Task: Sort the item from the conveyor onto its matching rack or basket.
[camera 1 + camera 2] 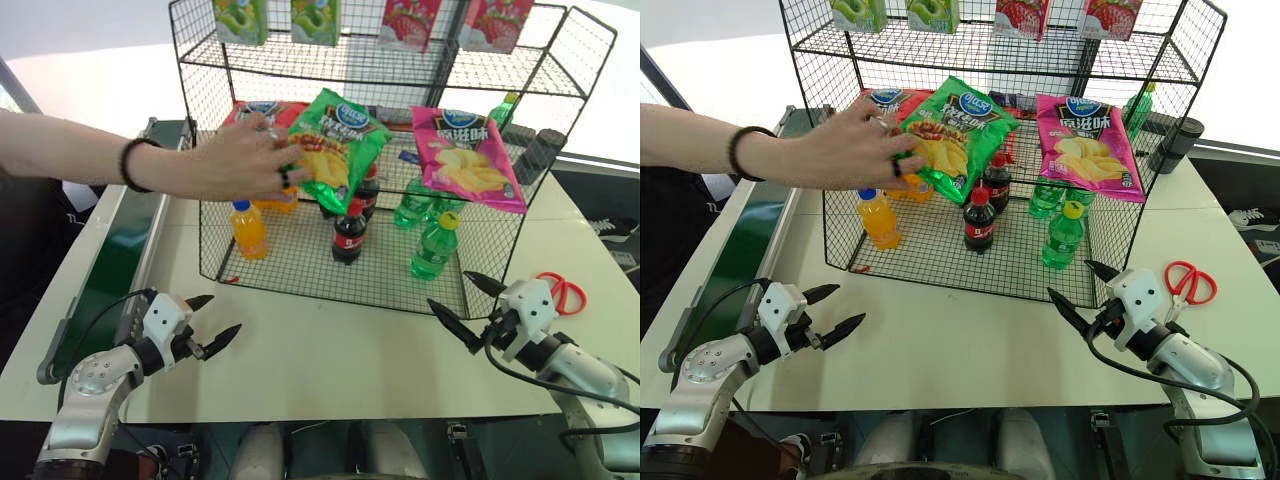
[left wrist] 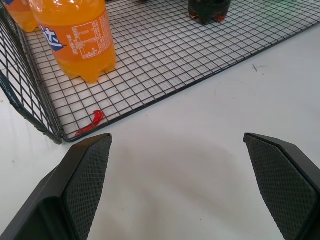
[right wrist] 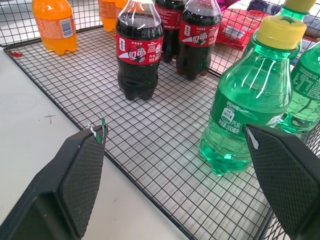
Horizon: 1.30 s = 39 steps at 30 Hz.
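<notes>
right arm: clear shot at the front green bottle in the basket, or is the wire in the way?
Probably yes. The right gripper is open, beside the rack's low front edge, and the green bottle stands upright just behind it. The front wire looks low; lifting over it should do. The person's hand is on the green chip bag, up and to the left.

Mock shop: snack-stocked wire rack (image 1: 400, 70) beside conveyor (image 1: 110, 270).

White table in a bright room

The white table (image 1: 330, 360) takes most of the view. At 12 o'clock the background is pale and strongly lit; at 3 o'clock and 9 o'clock the floor is dark.
</notes>
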Motion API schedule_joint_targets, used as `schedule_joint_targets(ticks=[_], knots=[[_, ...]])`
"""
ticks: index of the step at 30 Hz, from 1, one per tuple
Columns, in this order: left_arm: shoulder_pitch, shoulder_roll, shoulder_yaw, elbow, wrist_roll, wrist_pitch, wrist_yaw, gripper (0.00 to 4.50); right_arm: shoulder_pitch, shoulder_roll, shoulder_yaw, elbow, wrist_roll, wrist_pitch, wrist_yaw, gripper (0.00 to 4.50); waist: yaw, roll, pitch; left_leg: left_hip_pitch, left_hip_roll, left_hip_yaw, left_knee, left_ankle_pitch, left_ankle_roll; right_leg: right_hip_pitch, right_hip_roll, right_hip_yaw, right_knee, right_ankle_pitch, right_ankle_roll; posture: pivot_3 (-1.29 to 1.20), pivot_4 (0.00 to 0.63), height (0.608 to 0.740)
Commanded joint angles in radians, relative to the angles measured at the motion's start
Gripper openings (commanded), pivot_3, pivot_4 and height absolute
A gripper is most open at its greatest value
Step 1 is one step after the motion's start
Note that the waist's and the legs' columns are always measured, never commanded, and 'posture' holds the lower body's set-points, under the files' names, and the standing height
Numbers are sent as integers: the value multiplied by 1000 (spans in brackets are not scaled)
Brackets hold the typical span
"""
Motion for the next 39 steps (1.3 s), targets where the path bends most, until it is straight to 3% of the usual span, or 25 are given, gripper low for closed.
schedule_joint_targets(ticks=[1, 39], knots=[[1, 1, 11, -49, -9, -9, 0, 4500, 1, -6, -21, -23, 5, -12, -1, 4472, 0, 0, 0, 0, 0, 0, 0, 0, 0, 0, 0, 0, 0, 0, 0, 0, 150, 740], [-33, -14, 2, -30, 13, -3, 21, 4500, -16, 4, -7, -17, -17, -16, -17, 4472, 0, 0, 0, 0, 0, 0, 0, 0, 0, 0, 0, 0, 0, 0, 0, 0, 150, 740]])
